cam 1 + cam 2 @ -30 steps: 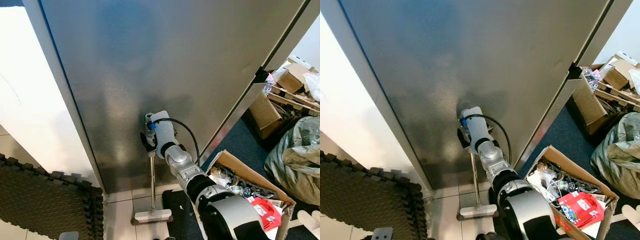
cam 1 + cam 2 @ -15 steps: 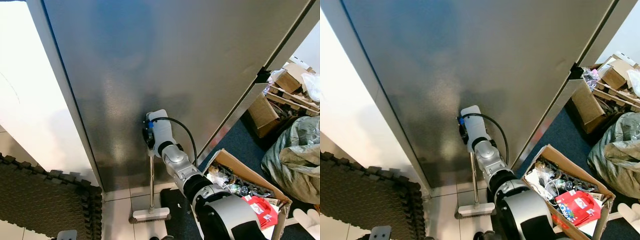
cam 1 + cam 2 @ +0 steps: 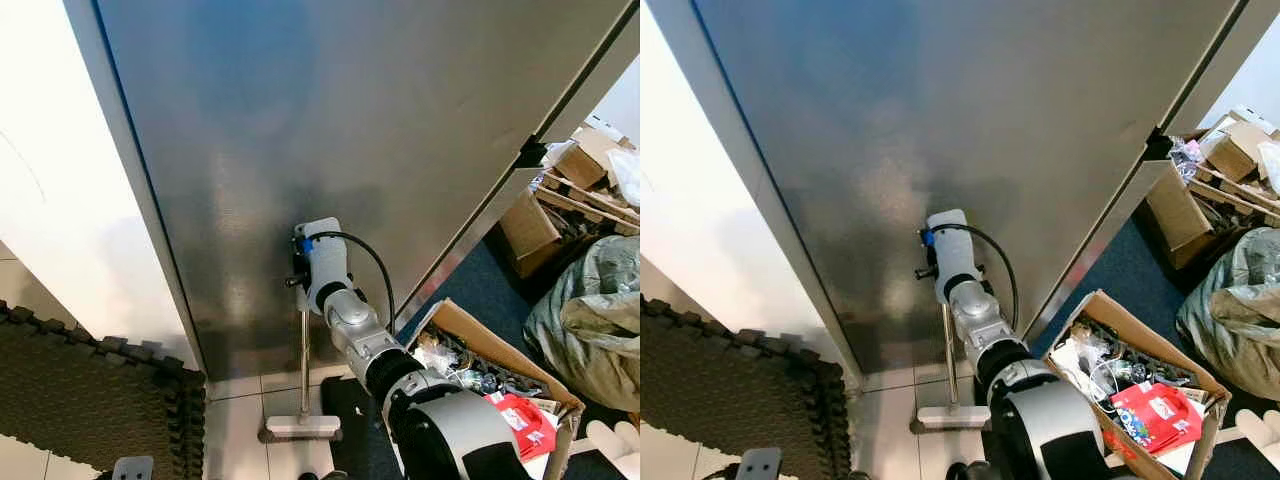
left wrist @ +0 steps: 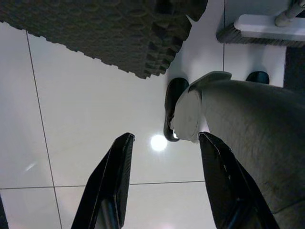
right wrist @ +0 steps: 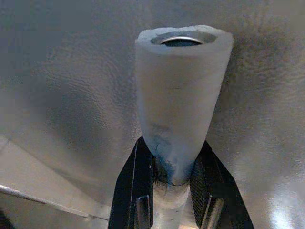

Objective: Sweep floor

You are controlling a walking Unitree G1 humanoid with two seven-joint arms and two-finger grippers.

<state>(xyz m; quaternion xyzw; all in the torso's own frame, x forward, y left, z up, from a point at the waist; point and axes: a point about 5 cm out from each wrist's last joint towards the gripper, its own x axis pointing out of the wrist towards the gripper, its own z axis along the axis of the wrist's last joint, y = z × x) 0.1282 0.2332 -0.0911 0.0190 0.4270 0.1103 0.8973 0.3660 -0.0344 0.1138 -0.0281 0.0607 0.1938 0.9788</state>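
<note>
Panel (image 3: 330,120): brushed metal, matt sheen. Broom (image 3: 303,350): shiny metal shaft, foam grip. Floor tiles (image 4: 90,105): glossy. Mat (image 3: 90,400): rough foam. Box (image 3: 500,350): cardboard.

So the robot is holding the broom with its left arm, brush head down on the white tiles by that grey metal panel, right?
Not quite: the right gripper holds the broom, as the right wrist view shows, its fingers closed on the padded handle. The left gripper hangs open over the tiles. The brush head does rest on the white tiles by the grey panel.
</note>
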